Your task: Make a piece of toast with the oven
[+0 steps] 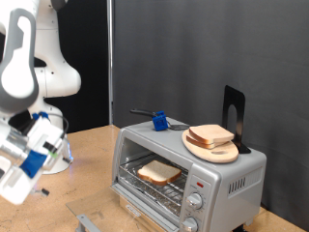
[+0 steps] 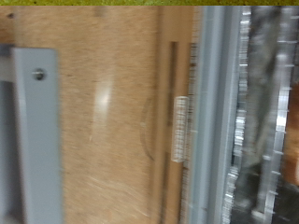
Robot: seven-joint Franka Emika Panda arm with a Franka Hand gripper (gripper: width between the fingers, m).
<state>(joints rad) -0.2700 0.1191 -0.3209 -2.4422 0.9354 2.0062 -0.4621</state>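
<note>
One piece of toast (image 1: 158, 173) lay flat on the wire rack (image 1: 145, 184) inside the oven (image 1: 189, 180), about in the middle of the cavity as the exterior view showed it; it was pale with a tan crust. The glass door (image 1: 97, 222) appeared to hang open, lowered in front of the cavity, and its clear pane and handle showed at the bottom of the exterior view. The loading step therefore looked complete, and the step in hand was judged to be closing up and starting the oven. That would call for access to the door edge and to the two round knobs (image 1: 194, 203) on the right front panel. The gripper (image 1: 21, 166) hung at the far left of the exterior view, well apart from the oven and holding nothing; its jaws stood wide. The wrist view was blurred, showing only wooden table (image 2: 103, 112) and metal edges. On the oven top rested a round wooden plate (image 1: 214, 150) carrying more bread slices (image 1: 211, 135), a blue-handled utensil (image 1: 158, 120) and a black stand (image 1: 235, 114). Nothing stood between gripper and oven front.
</note>
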